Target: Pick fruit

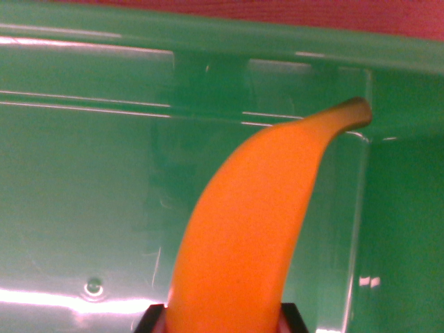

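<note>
Wrist view, close in on the gripper [225, 326]: only two dark fingertips [150, 320] peeking up at the bottom edge, one either side of the banana [243, 236], apparently clamped on its thick end. Long axis rising from between the fingers, curving up and rightward, dark stem tip toward the bin's far right corner. Green bin [76, 180] wall behind; open floor leftward, less room rightward.
</note>
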### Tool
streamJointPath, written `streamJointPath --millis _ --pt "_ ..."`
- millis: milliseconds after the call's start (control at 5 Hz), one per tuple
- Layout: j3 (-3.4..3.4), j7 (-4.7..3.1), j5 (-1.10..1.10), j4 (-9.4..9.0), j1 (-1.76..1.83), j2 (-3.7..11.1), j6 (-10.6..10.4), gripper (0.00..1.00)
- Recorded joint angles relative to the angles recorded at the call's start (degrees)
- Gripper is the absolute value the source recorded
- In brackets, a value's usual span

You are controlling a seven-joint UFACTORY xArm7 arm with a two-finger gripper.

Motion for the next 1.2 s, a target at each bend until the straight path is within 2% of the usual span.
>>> streamJointPath --millis 200,400,600,800,1000,1200 --pt "0.00 0.00 0.00 0.00 0.00 0.00 0.00 1.00" --pt "-0.02 -0.06 -0.11 1.68 0.06 -0.99 2.65 1.00" --pt "-0.02 -0.06 -0.11 1.68 0.06 -0.99 2.65 1.00" --pt "-0.05 -0.11 -0.23 3.39 0.12 -1.99 5.36 1.00" --pt "-0.05 -0.11 -0.23 3.39 0.12 -1.99 5.36 1.00" --pt "-0.08 -0.17 -0.35 5.12 0.19 -3.01 8.10 1.00"
